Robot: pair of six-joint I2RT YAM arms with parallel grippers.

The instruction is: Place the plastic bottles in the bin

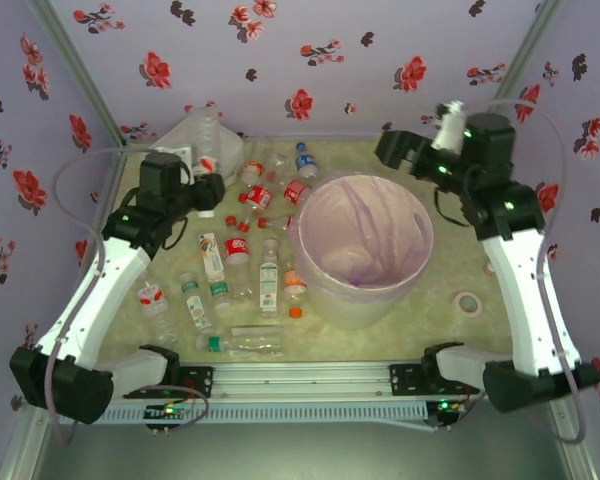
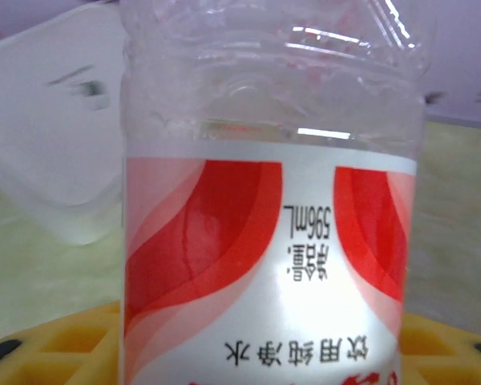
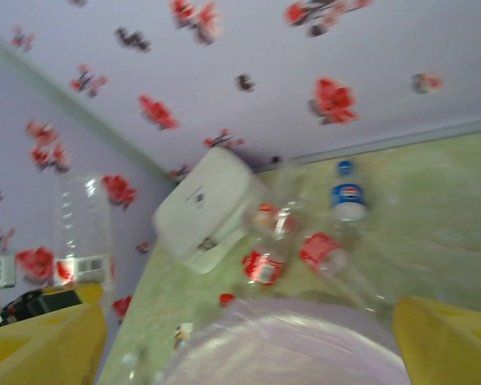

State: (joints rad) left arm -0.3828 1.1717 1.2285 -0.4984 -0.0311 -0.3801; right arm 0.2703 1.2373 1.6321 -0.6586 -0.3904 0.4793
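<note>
Lilac walls (image 1: 300, 50) dotted with red flowers close in a pale, marbled table (image 1: 450, 330). At the back left, the left gripper (image 1: 206, 190) is closed on a bottle (image 1: 206, 165) with a red-and-white label. From its wrist the bottle (image 2: 264, 241) stands between the yellow fingers (image 2: 56, 353), and from across the table it (image 3: 82, 216) shows upright against the wall. Just behind it a white case (image 1: 230, 140) sits in the corner. The other bottles (image 1: 250, 280) lie scattered on the table between the left arm and the bin, some by the case and more toward the near edge. A blue-capped bottle (image 1: 305, 160) lies near the back beside the bin's rim. The bin (image 1: 360, 300), lined with a lilac bag, stands right of the middle, and no bottle shows in it. Over its far right rim hangs the right gripper (image 1: 450, 125); from its wrist the fingers (image 3: 40, 345) are spread wide with nothing between them. A tape roll (image 1: 468, 303) lies on the table to the right of the bin.
</note>
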